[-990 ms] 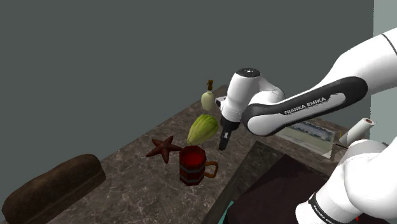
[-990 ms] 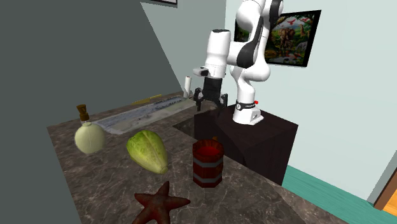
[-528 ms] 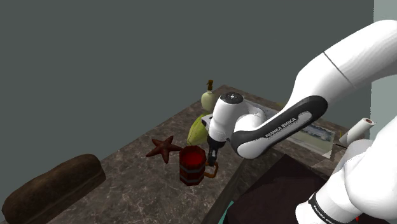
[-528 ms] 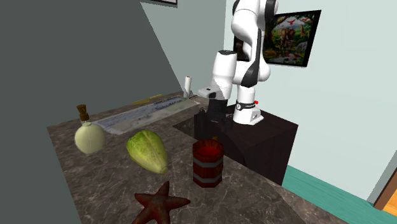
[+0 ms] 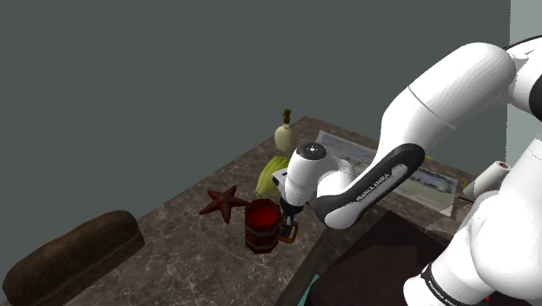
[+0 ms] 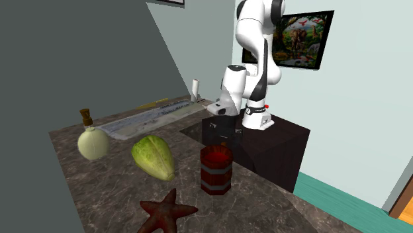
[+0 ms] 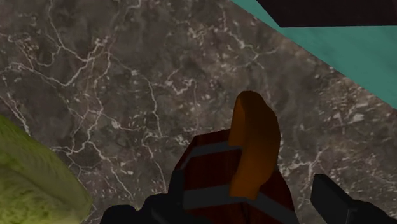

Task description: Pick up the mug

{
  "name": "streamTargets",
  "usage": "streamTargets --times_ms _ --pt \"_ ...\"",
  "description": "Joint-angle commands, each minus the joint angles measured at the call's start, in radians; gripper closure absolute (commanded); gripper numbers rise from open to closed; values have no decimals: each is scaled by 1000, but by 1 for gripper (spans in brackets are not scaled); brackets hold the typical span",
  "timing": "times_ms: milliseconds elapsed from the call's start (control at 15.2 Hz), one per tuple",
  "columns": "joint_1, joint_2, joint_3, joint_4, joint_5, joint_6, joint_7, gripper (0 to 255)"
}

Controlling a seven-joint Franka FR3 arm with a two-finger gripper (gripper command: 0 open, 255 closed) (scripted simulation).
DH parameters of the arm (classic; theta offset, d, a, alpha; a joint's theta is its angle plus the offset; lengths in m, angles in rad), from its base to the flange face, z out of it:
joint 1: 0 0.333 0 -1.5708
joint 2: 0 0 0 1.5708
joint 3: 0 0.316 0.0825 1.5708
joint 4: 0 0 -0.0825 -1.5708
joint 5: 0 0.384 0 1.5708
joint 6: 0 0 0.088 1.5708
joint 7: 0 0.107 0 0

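Closest in the shoulder view, a brown loaf (image 5: 74, 256) lay on the dark stone tabletop (image 5: 174, 256), at that view's lower left. The robot's dark stand (image 5: 373, 269) sat at the lower right.

A bit farther in stood the mug (image 5: 261, 226). It was dark red with grey bands and had an orange-brown handle (image 7: 254, 149). It stood upright on the tabletop, close to the edge by the stand, and its handle pointed toward the stand. The white arm bent down over it, and the black tool (image 5: 287, 217) hung right at the handle. In the wrist view the tool was open. Its two fingers (image 7: 337, 200) stood apart with the handle between them, and it held nothing. I could not tell if a finger touched the mug.

Just behind the mug lay a red starfish (image 5: 221, 202). Beside that was a green cabbage (image 5: 267, 176), partly hidden by the arm. Farther back stood a pale round bottle (image 5: 284, 135) with a stopper on top. A flat printed sheet (image 5: 426, 181) lay on the far part of the tabletop, and a white roll (image 5: 486, 178) stood near it. A plain grey wall (image 5: 130, 87) rose behind it all.

In the second exterior view a bright animal picture (image 6: 301, 40) hung on the pale wall behind the arm. A teal floor (image 6: 331, 198) lay below the stand.
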Motion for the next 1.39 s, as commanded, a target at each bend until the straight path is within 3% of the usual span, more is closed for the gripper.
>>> streamTargets --times_ms 0,66,660,1320 --pt "1 12 -4 2 -14 10 10 0" --pt "1 11 -3 3 -12 8 10 255" --pt "1 12 -4 2 -14 10 10 255" --pt "3 -132 19 9 134 -132 -106 255"
